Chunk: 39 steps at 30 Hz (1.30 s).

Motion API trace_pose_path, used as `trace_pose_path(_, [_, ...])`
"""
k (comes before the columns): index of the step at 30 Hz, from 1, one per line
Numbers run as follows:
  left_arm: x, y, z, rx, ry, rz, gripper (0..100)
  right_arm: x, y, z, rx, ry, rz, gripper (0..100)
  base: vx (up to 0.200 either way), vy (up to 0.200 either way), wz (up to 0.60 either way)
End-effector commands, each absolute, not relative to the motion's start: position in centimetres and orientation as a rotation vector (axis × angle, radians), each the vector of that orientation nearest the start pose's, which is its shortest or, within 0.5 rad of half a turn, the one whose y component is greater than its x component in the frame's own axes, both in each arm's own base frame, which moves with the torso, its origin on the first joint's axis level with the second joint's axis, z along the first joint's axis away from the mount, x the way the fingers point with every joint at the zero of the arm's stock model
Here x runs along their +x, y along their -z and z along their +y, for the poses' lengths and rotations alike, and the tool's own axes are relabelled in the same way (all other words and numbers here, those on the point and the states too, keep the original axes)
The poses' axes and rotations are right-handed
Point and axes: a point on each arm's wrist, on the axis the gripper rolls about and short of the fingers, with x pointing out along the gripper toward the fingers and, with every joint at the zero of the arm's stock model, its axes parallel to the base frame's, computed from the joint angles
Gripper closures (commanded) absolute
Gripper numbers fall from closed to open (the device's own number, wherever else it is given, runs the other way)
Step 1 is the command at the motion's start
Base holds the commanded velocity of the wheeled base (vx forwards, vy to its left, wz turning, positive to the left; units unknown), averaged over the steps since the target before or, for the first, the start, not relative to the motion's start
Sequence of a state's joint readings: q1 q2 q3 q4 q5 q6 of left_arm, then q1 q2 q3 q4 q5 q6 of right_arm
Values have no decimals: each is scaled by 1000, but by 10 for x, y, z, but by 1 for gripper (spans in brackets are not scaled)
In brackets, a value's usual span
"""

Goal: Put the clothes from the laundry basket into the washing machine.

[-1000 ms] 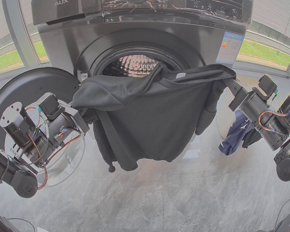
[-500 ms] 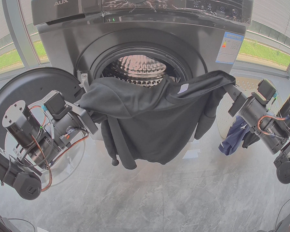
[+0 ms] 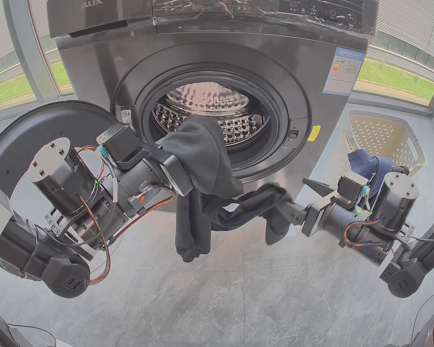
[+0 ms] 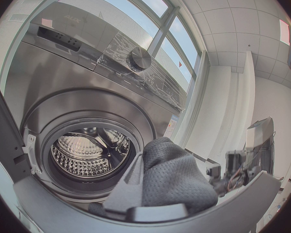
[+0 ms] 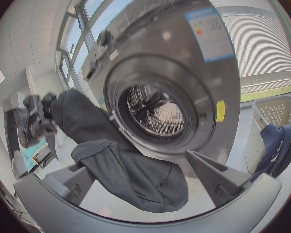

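While the left hand (image 3: 190, 164) clamped the black garment (image 3: 205, 143) at the drum's (image 3: 212, 100) 7 o'clock rim and the wide-spread right hand (image 3: 292, 195) released a trailing fold at 5 o'clock, loading seemed midway; next, the bunch wanted pushing inside.

Laundry room: washing machine (image 3: 106, 68), laundry basket (image 3: 388, 132), tiled floor (image 3: 255, 295).

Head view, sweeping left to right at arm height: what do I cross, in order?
open washer door → left gripper → black garment → right gripper → laundry basket
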<state>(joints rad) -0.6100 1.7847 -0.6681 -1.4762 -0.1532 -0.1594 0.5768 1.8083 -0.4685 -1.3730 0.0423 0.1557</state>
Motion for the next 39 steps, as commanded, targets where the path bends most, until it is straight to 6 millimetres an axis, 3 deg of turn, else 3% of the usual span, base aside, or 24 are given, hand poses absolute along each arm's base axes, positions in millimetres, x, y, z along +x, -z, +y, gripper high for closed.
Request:
trace_pose_path(1, [257,-206,-186,-241,781,-314,100,243,-87,168,90,-633,206,0,0,0,0])
trace_pose_path(11, [258,-210,-188,-247,769,-329,100,230,-52,186,21,-728,322,0,0,0,0])
trace_pose_path(16, [258,-211,-188,-248,771,-329,100,233,-47,199,33,-801,266,0,0,0,0])
trace_pose_path(21, [256,-211,-188,-249,774,-332,100,259,-46,215,58,-786,182,0,0,0,0])
trace_pose_path(29, [253,-213,-191,-252,786,-335,100,297,-63,243,97,-787,57,0,0,0,0])
trace_pose_path(33, [252,-212,-191,-251,786,-332,100,305,-70,248,102,-783,41,0,0,0,0])
trace_pose_path(39, [245,-214,-195,-258,810,-342,100,338,-68,249,107,-730,21,0,0,0,0])
